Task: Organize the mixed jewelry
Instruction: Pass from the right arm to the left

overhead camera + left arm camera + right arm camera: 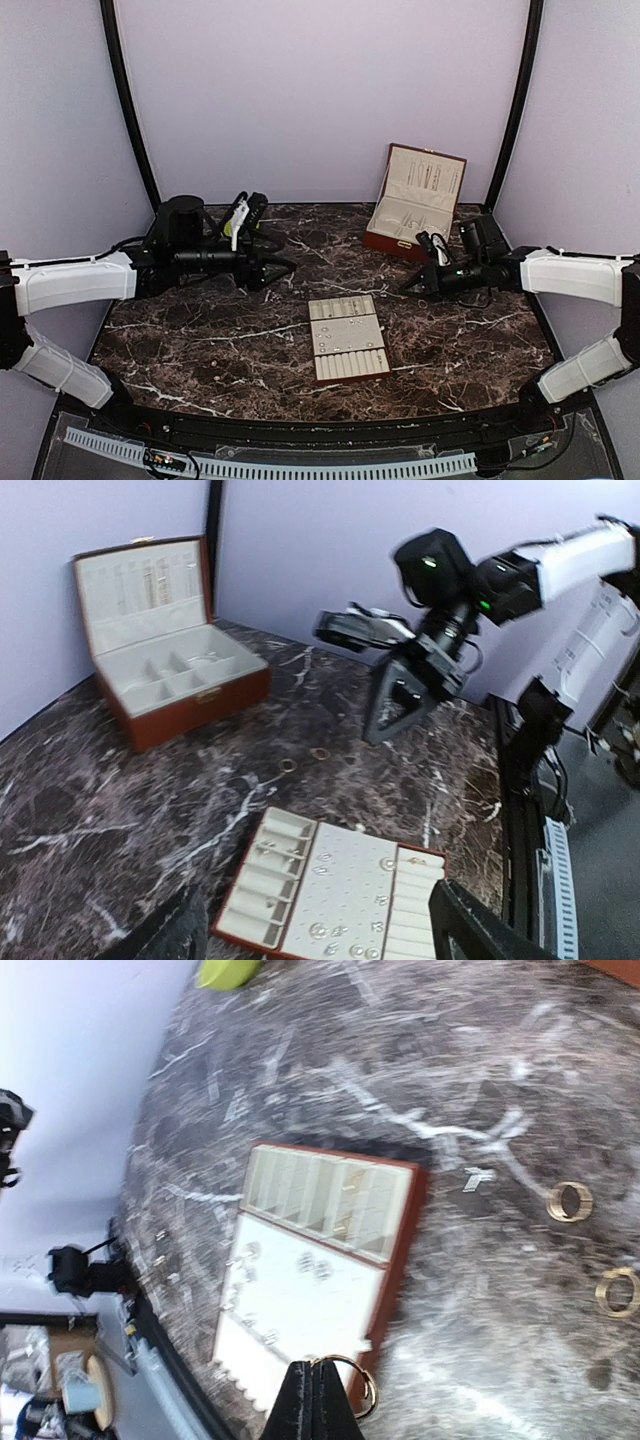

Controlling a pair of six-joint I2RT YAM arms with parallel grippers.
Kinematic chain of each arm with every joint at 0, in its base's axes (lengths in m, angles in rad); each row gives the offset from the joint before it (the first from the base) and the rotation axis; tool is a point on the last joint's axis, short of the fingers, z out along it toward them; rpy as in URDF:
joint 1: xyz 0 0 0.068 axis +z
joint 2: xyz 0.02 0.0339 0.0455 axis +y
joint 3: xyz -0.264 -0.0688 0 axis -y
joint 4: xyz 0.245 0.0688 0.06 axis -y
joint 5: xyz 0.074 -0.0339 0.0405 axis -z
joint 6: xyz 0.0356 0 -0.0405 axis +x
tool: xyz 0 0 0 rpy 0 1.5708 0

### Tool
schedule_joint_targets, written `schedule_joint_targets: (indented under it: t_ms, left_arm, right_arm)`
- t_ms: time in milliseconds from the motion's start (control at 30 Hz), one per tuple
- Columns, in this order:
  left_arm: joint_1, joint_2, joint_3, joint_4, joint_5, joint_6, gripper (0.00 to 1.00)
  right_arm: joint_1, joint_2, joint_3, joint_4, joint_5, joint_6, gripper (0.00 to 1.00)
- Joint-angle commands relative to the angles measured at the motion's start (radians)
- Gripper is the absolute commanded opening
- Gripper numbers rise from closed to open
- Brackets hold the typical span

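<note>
The beige slotted tray [350, 377] lies mid-table with several small silvery rings and studs [327, 929] on its centre panel. My right gripper [318, 1385] is shut on a thin gold-toned hoop ring [366, 1392] and holds it above the tray's brown edge [398, 1260]. Two more rings [570, 1201] [617, 1292] lie on the marble beyond the tray; they also show in the left wrist view [288, 765]. My left gripper [318, 898] is open and empty, held above the table to the tray's left. In the top view the right gripper [407, 287] is right of the tray and the left gripper [280, 266] is just left of it.
An open brown jewelry box [415, 205] with a beige lining stands at the back right, also in the left wrist view [165, 640]. A lime-green bowl [228, 970] sits at the far left, behind my left arm. Purple walls enclose the table.
</note>
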Motion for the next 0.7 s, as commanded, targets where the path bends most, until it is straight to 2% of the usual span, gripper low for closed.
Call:
schedule_joint_targets:
  t_ms: [0,300,667]
  left_arm:
    - [-0.104,0.033,-0.05,0.17,0.043,0.167,0.78]
    - [-0.29,0.238,0.009,0.335,-0.102,0.374,0.73]
    - [-0.384,0.38,0.046,0.469,-0.287,0.557,0.61]
  right_arm:
    - [0.035,-0.011,0.048,0.069,-0.193,0.017,0.0]
    - [0.117,0.033,0.114,0.099,-0.324,-0.001,0.0]
    - [0.161,0.05,0.124,0.112,-0.381,0.008,0.0]
